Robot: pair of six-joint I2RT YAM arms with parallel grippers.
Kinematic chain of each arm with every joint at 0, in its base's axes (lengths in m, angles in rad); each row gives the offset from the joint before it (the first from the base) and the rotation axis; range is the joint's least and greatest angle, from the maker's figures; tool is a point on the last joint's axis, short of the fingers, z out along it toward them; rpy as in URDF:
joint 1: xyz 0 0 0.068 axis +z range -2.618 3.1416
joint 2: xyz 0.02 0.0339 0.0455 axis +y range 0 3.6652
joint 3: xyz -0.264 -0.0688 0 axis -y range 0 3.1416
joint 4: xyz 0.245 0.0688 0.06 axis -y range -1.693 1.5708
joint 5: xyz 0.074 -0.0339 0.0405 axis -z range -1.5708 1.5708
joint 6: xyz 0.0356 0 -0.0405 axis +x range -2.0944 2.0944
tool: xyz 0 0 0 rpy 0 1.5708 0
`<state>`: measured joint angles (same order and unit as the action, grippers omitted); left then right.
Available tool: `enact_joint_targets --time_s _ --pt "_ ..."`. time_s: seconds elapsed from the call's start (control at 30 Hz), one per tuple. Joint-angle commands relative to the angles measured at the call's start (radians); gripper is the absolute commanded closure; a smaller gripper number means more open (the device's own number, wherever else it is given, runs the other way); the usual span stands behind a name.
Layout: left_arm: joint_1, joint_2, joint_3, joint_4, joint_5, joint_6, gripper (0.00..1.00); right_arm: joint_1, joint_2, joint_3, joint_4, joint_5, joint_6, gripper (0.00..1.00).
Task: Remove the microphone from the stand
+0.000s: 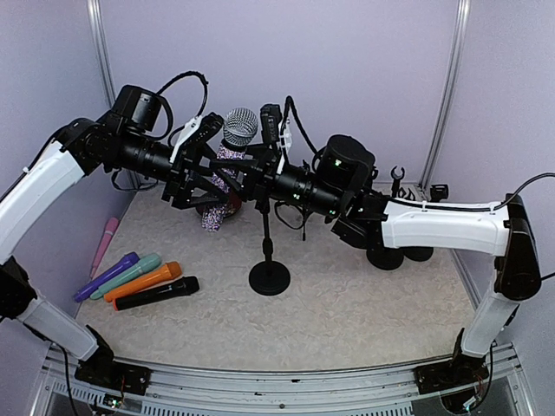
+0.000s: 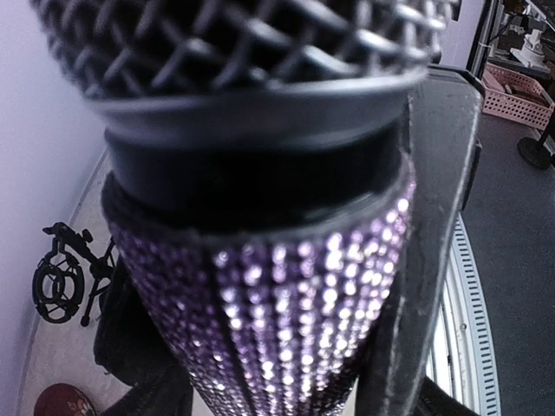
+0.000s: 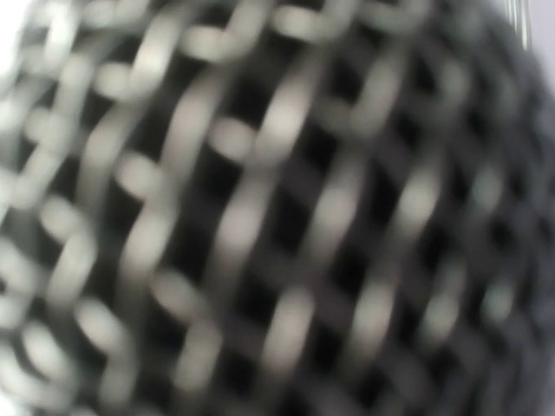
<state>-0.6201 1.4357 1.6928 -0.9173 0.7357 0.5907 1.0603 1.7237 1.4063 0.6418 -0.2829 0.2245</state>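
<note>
Sequined microphone at right tool, grip unreadable

I've got top cam above and behind the arm bases, looking down over the table. Both wrist cams point-blank on the microphone; all three share its mesh head.

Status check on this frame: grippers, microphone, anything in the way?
Left fingers closing on microphone body. Right gripper at the mesh head, state unreadable. Arms hide stand top, so release unconfirmed.
</note>
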Motion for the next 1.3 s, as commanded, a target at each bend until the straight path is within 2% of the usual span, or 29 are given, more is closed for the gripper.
enact_joint_targets --time_s 0.0,0.1,0.17,0.23,0.27,0.5,0.6,0.73,1.03,1.17,1.27 --pt "0.023 0.012 -0.001 -0.038 0.019 0.006 0.41 0.024 0.004 0.07 0.09 -0.01 0.015 0.76" --pt "0.066 0.009 -0.017 -0.068 0.025 0.031 0.57 0.024 -0.03 0.054 0.049 0.005 -0.004 0.41" --pt "0.096 -0.004 -0.054 -0.086 0.013 0.051 0.61 0.024 -0.075 0.019 0.03 0.031 -0.025 0.24" --pt "0.12 -0.033 -0.107 -0.103 -0.014 0.079 0.64 0.025 -0.127 -0.005 -0.014 0.063 -0.053 0.14" --pt "0.126 -0.049 -0.138 -0.111 -0.033 0.096 0.66 0.022 -0.152 -0.012 -0.048 0.078 -0.068 0.13" --pt "0.14 -0.193 -0.466 -0.09 -0.24 0.201 0.69 -0.008 -0.319 -0.113 -0.261 0.225 -0.096 0.11" --pt "0.152 -0.245 -0.614 -0.062 -0.34 0.246 0.7 -0.047 -0.401 -0.219 -0.29 0.288 -0.056 0.15" --pt "0.163 -0.281 -0.775 -0.019 -0.451 0.285 0.7 -0.115 -0.488 -0.364 -0.305 0.296 0.013 0.21" --pt "0.166 -0.279 -1.035 0.147 -0.714 0.324 0.71 -0.153 -0.508 -0.521 -0.32 0.325 0.059 0.27" --pt "0.182 -0.27 -1.128 0.246 -0.842 0.343 0.66 -0.155 -0.487 -0.612 -0.269 0.315 0.073 0.27" --pt "0.2 -0.269 -1.155 0.263 -0.867 0.339 0.57 -0.153 -0.436 -0.653 -0.219 0.285 0.076 0.29"
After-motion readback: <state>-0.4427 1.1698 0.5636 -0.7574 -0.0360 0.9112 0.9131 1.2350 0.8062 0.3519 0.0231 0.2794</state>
